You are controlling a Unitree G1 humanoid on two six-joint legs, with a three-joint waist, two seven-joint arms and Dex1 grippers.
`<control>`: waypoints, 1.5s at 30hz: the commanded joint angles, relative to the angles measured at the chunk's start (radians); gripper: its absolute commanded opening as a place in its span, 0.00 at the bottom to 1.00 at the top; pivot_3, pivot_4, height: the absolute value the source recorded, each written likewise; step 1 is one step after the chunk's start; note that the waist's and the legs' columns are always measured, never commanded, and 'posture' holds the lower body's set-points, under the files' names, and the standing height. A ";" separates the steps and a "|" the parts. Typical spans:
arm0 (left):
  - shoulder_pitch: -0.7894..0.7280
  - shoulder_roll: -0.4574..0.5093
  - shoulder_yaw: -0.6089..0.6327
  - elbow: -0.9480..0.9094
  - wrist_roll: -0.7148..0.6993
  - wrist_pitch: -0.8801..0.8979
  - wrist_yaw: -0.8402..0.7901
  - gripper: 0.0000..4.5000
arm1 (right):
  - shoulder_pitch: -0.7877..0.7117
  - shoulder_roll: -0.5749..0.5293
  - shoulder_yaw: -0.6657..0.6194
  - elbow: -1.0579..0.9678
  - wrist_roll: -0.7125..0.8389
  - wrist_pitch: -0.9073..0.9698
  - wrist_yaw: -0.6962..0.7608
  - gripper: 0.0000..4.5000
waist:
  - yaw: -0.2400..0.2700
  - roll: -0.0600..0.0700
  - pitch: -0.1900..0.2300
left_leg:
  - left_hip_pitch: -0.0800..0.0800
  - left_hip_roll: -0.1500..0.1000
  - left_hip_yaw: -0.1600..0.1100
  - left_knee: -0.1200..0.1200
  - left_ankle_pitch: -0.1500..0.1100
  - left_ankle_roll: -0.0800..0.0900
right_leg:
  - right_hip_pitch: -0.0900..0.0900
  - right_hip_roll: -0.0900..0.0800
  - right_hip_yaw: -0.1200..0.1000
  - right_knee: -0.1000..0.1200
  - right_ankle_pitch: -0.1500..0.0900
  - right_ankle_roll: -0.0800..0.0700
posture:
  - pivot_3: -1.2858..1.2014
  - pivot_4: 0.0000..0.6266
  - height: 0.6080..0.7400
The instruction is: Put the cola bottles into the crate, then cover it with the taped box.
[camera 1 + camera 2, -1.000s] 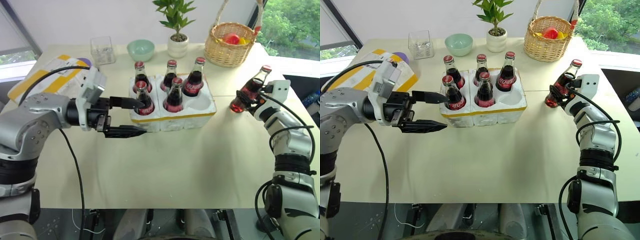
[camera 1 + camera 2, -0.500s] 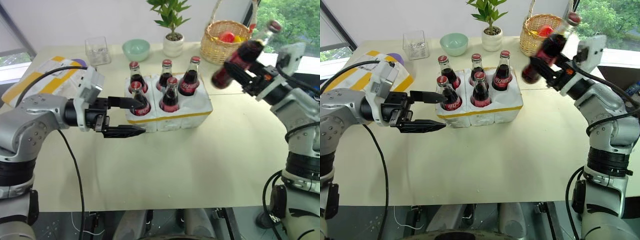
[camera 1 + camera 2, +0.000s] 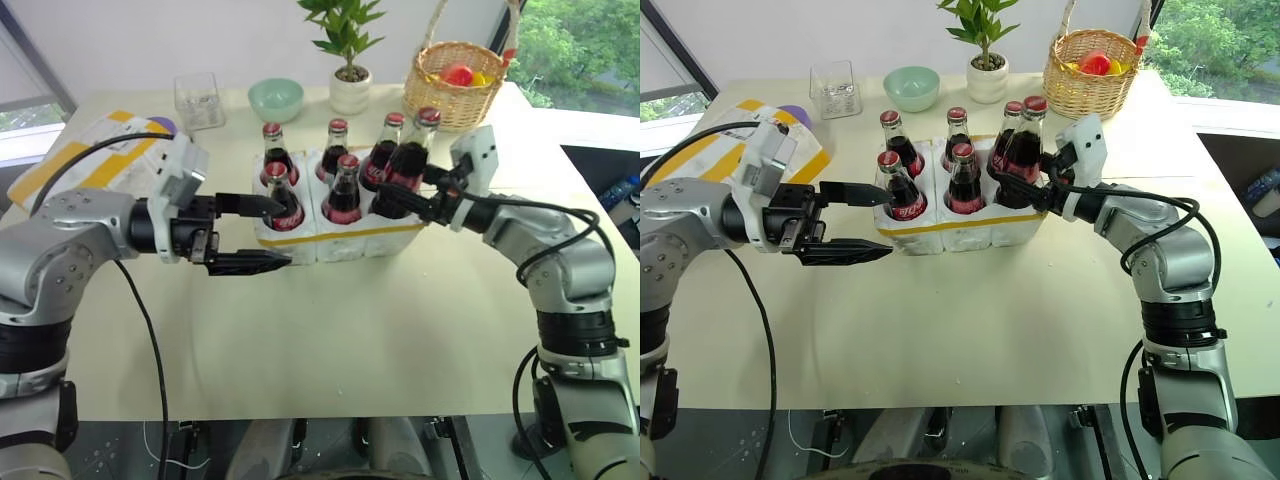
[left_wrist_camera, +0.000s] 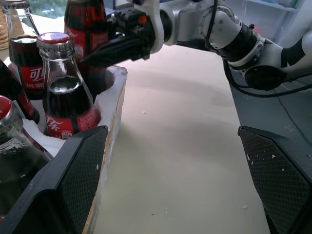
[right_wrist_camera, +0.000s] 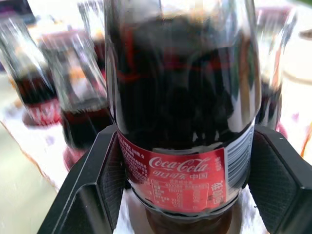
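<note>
The crate (image 3: 372, 236) is a white foam block at mid table. Several cola bottles (image 3: 344, 190) stand upright in its wells. My right gripper (image 3: 1012, 185) is shut on one more cola bottle (image 3: 408, 160), reaching in from the right. That bottle's base is at the mouth of the front right well, and it fills the right wrist view (image 5: 180, 122). My left gripper (image 3: 285, 233) is open at the crate's front left corner. One of its fingers is beside the front left bottle (image 3: 281, 200), the other in front of the crate's wall. The taped box (image 3: 90, 150) lies at the far left, behind my left arm.
Along the back edge stand a clear glass container (image 3: 200, 100), a green bowl (image 3: 275, 98), a potted plant (image 3: 350, 90) and a wicker basket (image 3: 455, 85) holding fruit. Bare table (image 3: 380, 330) stretches in front of the crate.
My right arm lifted its bottle from the table's right side and swung it left to the crate's front right well. The left gripper has stayed open in place.
</note>
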State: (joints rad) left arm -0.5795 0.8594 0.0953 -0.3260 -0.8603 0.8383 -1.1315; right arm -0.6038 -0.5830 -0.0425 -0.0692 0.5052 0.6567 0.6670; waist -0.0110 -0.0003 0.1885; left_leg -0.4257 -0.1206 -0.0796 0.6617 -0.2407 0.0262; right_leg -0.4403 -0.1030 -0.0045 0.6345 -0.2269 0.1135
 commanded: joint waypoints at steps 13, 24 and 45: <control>0.038 0.036 0.043 -0.035 0.029 -0.052 0.010 1.00 | -0.032 -0.031 0.009 0.081 -0.061 -0.015 0.100 0.99 | 0.000 -0.003 -0.002 | 0.007 0.001 0.000 0.000 -0.003 0.005 | 0.007 0.000 0.000 -0.001 0.000 -0.001 | 0.52 0.24 0.94; 0.388 0.125 0.295 -0.061 0.308 -0.217 0.223 1.00 | 0.031 -0.321 -0.308 -0.186 0.270 0.200 0.291 0.99 | 0.003 -0.001 -0.001 | 0.005 0.002 0.000 -0.006 -0.004 0.006 | 0.004 0.000 0.000 -0.005 0.000 -0.001 | 0.52 0.24 0.94; 0.543 0.210 0.173 0.699 1.226 -0.983 0.874 1.00 | -0.008 -0.443 -0.336 -0.242 0.491 0.267 0.407 0.99 | 0.051 -0.003 -0.002 | 0.006 0.006 0.008 -0.012 -0.006 0.003 | 0.000 -0.001 0.002 -0.007 0.001 -0.005 | 0.52 0.24 0.94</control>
State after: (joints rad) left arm -0.0057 1.0656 0.2845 0.3259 0.3383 -0.1002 -0.3093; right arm -0.5947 -1.0049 -0.3523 -0.2841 0.9675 0.9260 1.0676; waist 0.0401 -0.0030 0.1862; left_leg -0.4200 -0.1151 -0.0714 0.6497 -0.2466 0.0289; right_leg -0.4409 -0.1043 -0.0029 0.6287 -0.2259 0.1087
